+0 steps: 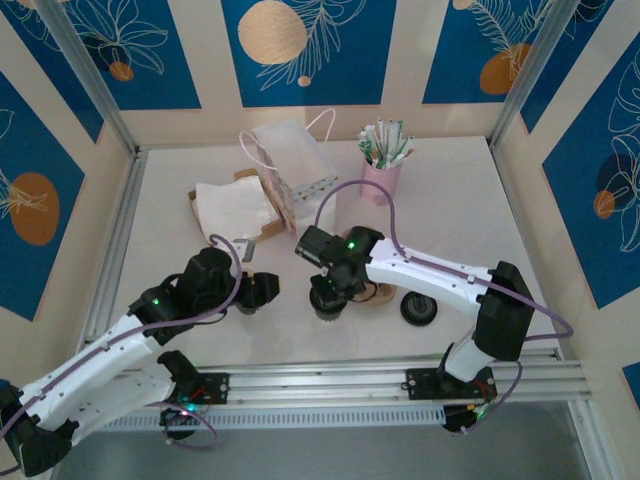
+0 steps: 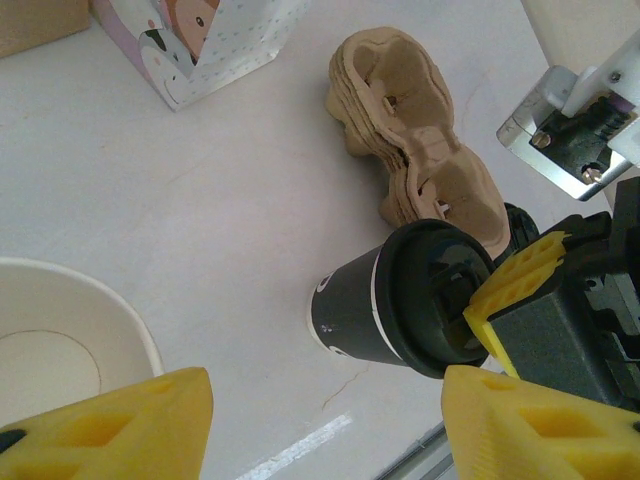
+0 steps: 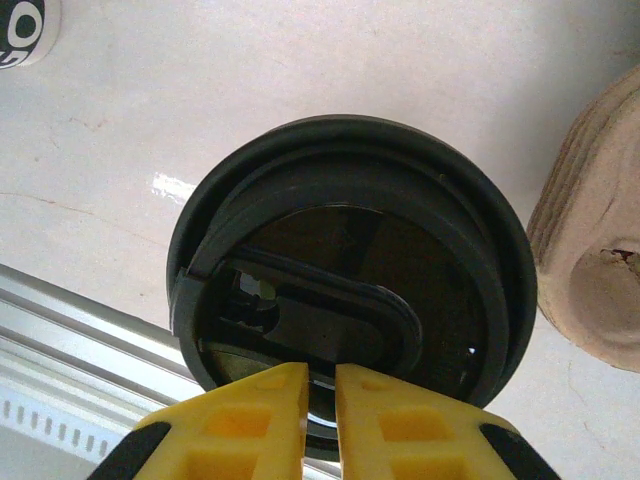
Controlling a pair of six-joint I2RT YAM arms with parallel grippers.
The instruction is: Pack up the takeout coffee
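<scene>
The takeout coffee (image 1: 328, 300) (image 2: 365, 310), a dark cup with a black lid (image 3: 350, 270), stands on the table near the front middle. My right gripper (image 1: 335, 282) (image 3: 320, 375) comes down from above and is shut on the lid's rim, its yellow fingers (image 2: 520, 280) nearly touching. A little to the left, my left gripper (image 1: 260, 291) (image 2: 328, 392) is open over bare table. A lidless cup with a white inside (image 2: 60, 340) sits just outside its left finger.
A cardboard cup carrier (image 1: 380, 293) (image 2: 410, 130) (image 3: 600, 250) lies just behind the coffee. A loose black lid (image 1: 418, 310) is to the right. A patterned paper bag (image 1: 290, 165) (image 2: 210, 40), flat paper bags (image 1: 235, 210) and a pink holder of sticks (image 1: 382, 170) stand at the back.
</scene>
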